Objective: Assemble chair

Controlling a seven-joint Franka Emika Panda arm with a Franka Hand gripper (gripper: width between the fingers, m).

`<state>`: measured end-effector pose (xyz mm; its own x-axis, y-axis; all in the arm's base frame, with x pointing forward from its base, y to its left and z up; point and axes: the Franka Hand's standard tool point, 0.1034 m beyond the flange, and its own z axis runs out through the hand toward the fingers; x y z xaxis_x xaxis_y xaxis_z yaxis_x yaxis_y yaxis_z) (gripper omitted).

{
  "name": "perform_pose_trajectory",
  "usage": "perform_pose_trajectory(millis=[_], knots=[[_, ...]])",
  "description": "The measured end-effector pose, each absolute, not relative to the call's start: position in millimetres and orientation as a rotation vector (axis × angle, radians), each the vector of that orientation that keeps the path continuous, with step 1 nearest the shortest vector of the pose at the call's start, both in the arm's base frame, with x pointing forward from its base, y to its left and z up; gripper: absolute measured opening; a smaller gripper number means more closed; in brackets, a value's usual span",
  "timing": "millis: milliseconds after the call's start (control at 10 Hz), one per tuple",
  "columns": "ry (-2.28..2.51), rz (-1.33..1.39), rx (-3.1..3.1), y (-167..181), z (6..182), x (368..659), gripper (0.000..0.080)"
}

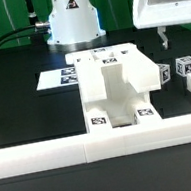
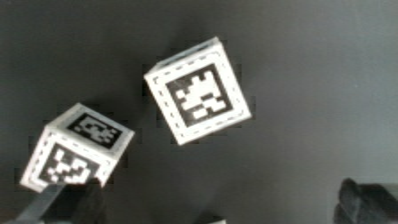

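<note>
As jaws hang over cubes (image 2: 199,92), spread wide, empty

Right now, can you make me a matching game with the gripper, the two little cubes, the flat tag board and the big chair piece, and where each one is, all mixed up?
1 gripper
2 small cubes
3 marker board
4 chair body

A flat on the table, exterior view's left of the chair body
B standing mid-table
C in the air, open, empty
D on the table, exterior view's right of the chair body

Pairs: 1-C, 2-D, 3-A, 4-B
</note>
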<state>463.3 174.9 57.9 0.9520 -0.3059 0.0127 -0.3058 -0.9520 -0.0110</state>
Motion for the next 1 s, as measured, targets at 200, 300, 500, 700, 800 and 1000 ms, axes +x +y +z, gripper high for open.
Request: perform_pose_trajectory(millis=[200,300,500,700,800,1000], knots=[[0.475,-0.04,-3.096,176,52.3,460,0.0649],[0.458,-0.034,-3.104,180,44.2,454,0.0649],[0.437,-0.034,-3.112,187,35.6,449,0.0649],[0.419,-0.031,-3.122,189,27.7,444,0.0649],[0.417,-0.032,-3.123,188,25.3,443,0.0649],[0.412,-0.032,-3.127,188,19.7,439,0.0649]])
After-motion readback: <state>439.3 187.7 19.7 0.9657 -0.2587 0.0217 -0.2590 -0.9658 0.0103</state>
